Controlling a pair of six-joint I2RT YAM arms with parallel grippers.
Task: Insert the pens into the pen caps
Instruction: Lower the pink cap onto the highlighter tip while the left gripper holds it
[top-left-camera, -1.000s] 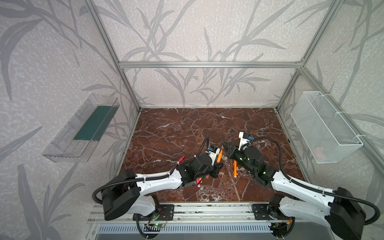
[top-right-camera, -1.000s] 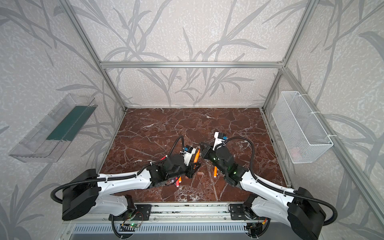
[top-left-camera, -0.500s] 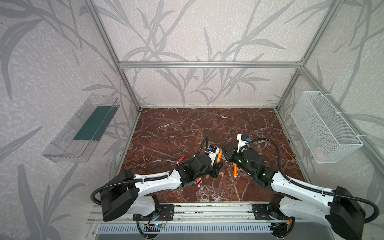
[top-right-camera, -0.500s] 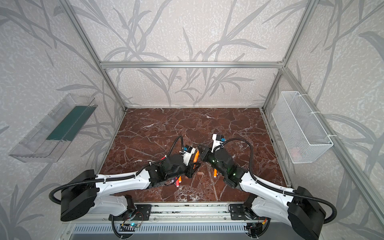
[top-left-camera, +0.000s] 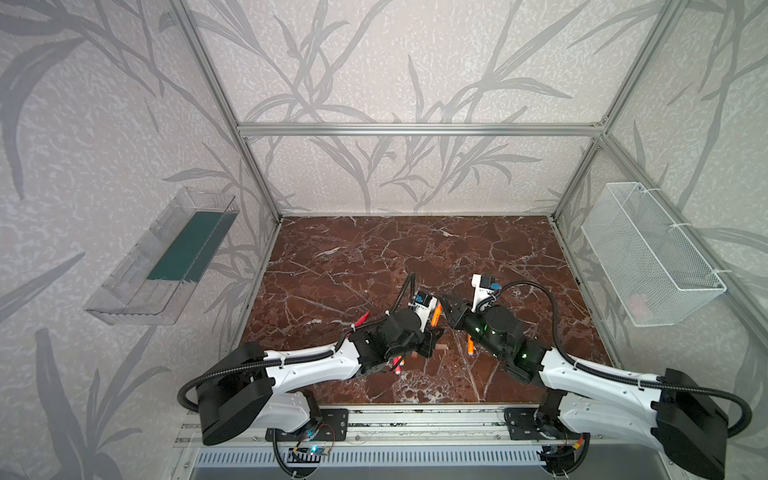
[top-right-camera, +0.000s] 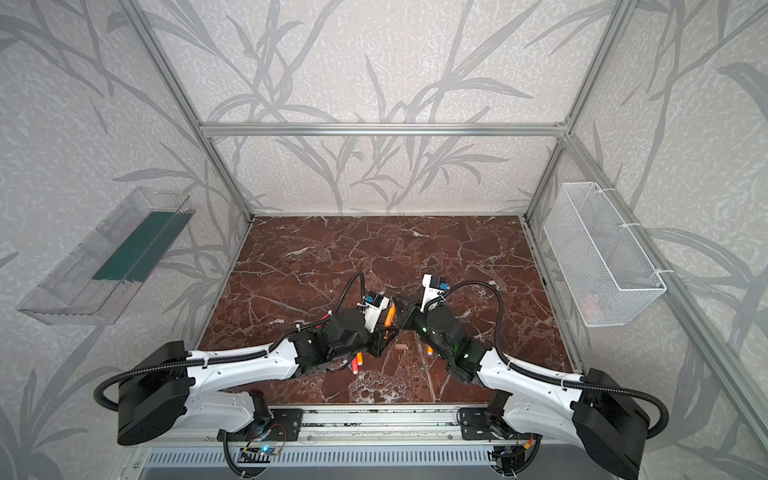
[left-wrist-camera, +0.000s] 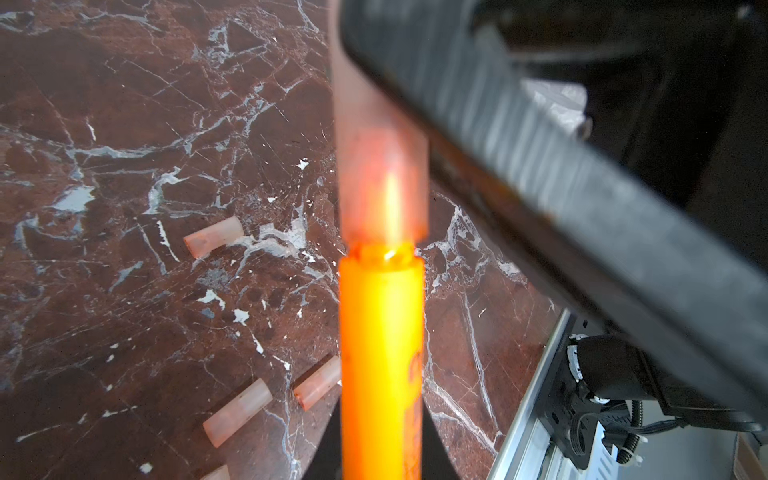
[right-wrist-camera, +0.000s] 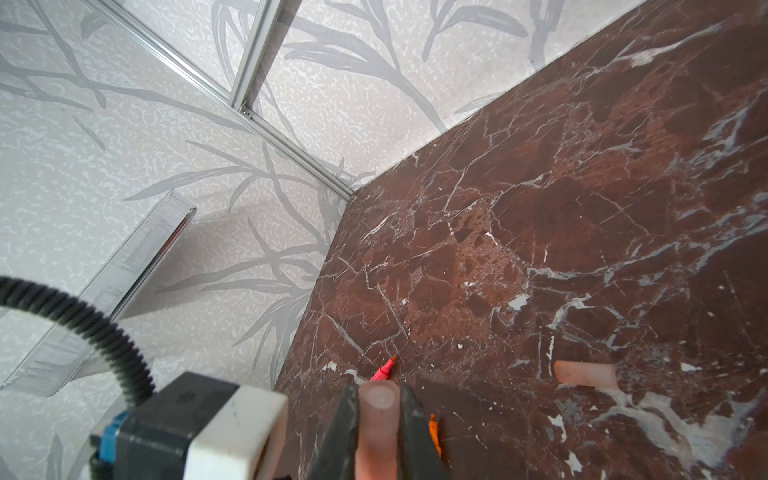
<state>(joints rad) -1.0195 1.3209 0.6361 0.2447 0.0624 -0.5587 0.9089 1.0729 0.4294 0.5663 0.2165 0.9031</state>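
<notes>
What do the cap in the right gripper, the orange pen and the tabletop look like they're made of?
Cap: likely matte translucent plastic; the pen's orange glows through it. Orange pen: smooth opaque plastic, with a bright glint at its end. Tabletop: looks like red-brown marble with white veins, though it could be a printed surface.

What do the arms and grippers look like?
The left arm and right arm have white shells, black joints and bulky black bases, with black corrugated cables running along them. The wrist cameras are white blocks with blue connectors. The fingers are flat and dark.
</notes>
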